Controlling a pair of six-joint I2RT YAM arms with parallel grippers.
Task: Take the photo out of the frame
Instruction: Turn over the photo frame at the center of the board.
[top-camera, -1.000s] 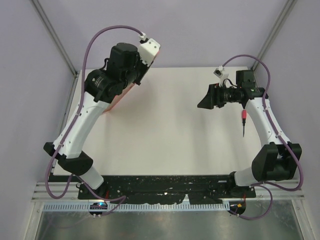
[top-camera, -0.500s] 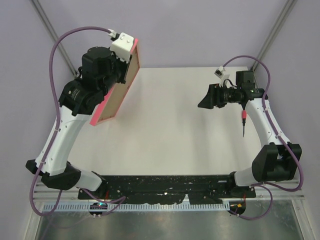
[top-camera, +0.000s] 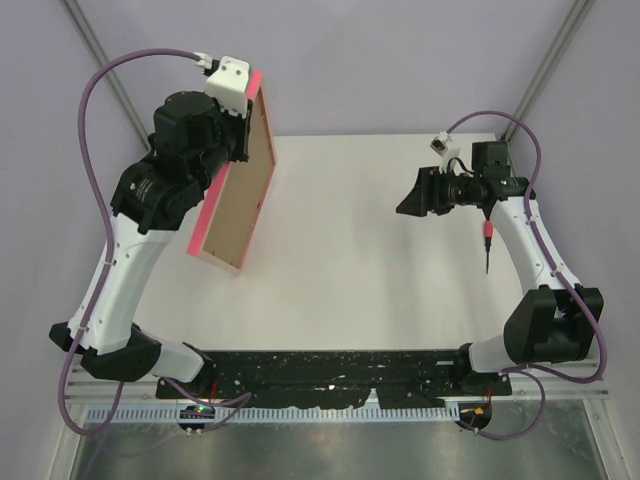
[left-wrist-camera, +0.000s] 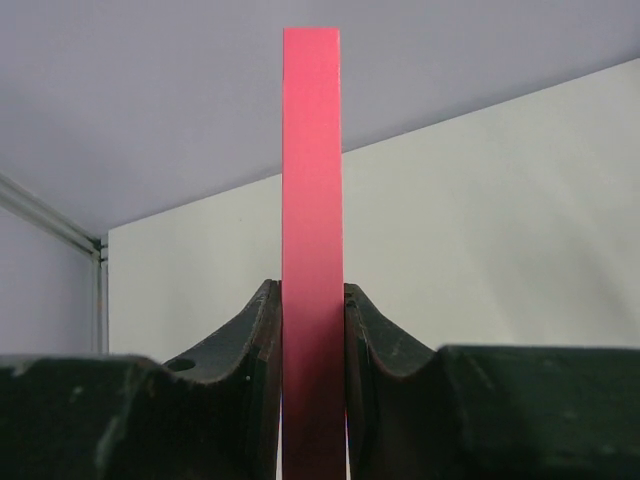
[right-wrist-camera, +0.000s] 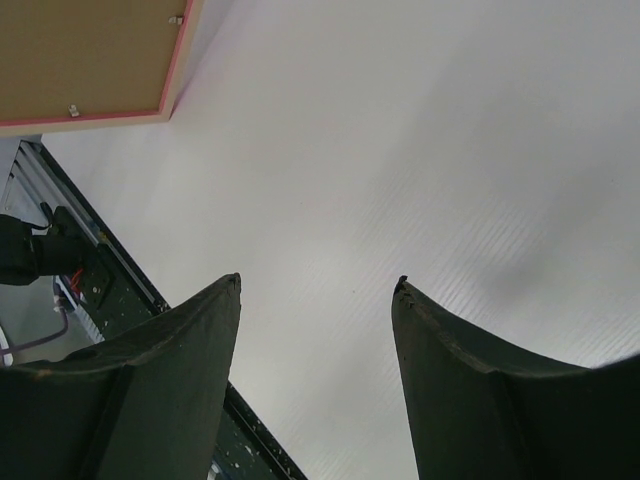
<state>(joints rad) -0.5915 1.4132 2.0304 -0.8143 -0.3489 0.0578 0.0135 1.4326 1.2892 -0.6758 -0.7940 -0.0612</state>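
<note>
The left tool (left-wrist-camera: 312, 300) is clenched on one end of the frame (top-camera: 214, 206). It holds the frame tilted in the air over the tabletop's (top-camera: 350, 280) far-left corner, with the brown backing board (top-camera: 246, 190) turned toward the right arm. The frame looks light and stiff but thin, so levering could twist it. The photo shows in no view. It is probably flimsy and easily creased, best taken by a free edge. The right tool (right-wrist-camera: 318, 285) hangs released near the right edge. Only the right wrist view shows small tabs (right-wrist-camera: 73, 110) on the board, and only the left wrist view shows the pinch edge-on.
</note>
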